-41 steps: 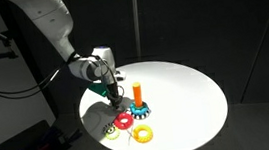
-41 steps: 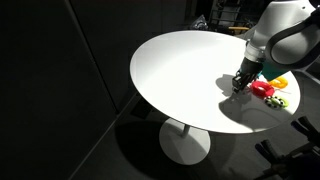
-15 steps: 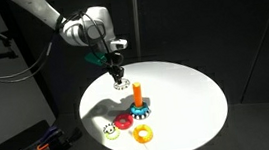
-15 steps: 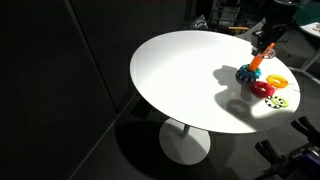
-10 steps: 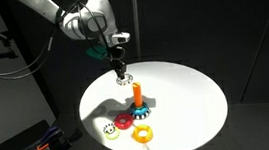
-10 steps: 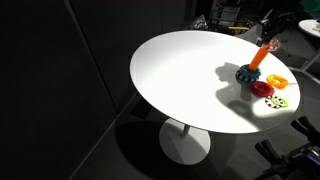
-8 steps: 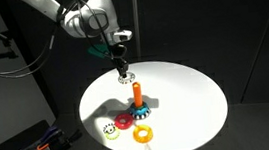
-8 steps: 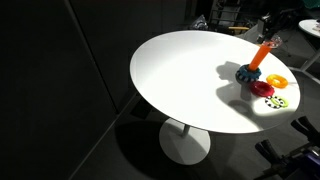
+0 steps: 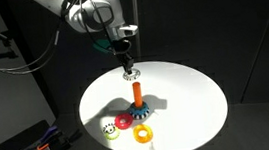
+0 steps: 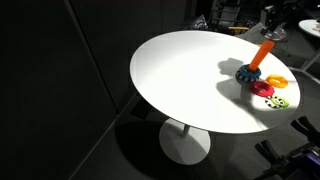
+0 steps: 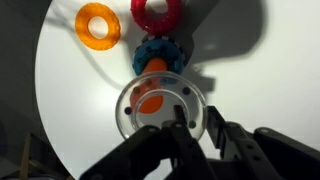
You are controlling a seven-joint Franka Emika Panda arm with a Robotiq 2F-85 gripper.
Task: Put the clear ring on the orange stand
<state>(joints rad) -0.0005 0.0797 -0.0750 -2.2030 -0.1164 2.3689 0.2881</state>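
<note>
My gripper (image 9: 128, 68) (image 11: 192, 122) is shut on the rim of the clear ring (image 11: 158, 104), a see-through disc with small dark dots, and holds it in the air above the orange stand (image 9: 136, 92) (image 10: 260, 54). In the wrist view the stand's orange peg top (image 11: 152, 99) shows through the ring's hole, with the blue-teal gear base (image 11: 158, 53) beyond it. In an exterior view the ring (image 9: 129, 74) hangs just over the peg's top. The stand's base (image 9: 139, 111) rests on the white round table (image 9: 187, 95).
A red ring (image 9: 124, 121) (image 11: 157, 13) and an orange-yellow ring (image 9: 142, 134) (image 11: 98, 24) lie on the table near the stand's base. A small green-yellow piece (image 9: 109, 129) lies near the table's edge. The table (image 10: 180, 80) ends in a round edge with dark surroundings.
My gripper rose from the table by the stand's base with the clear ring, then moved sideways until the ring hangs over the orange peg.
</note>
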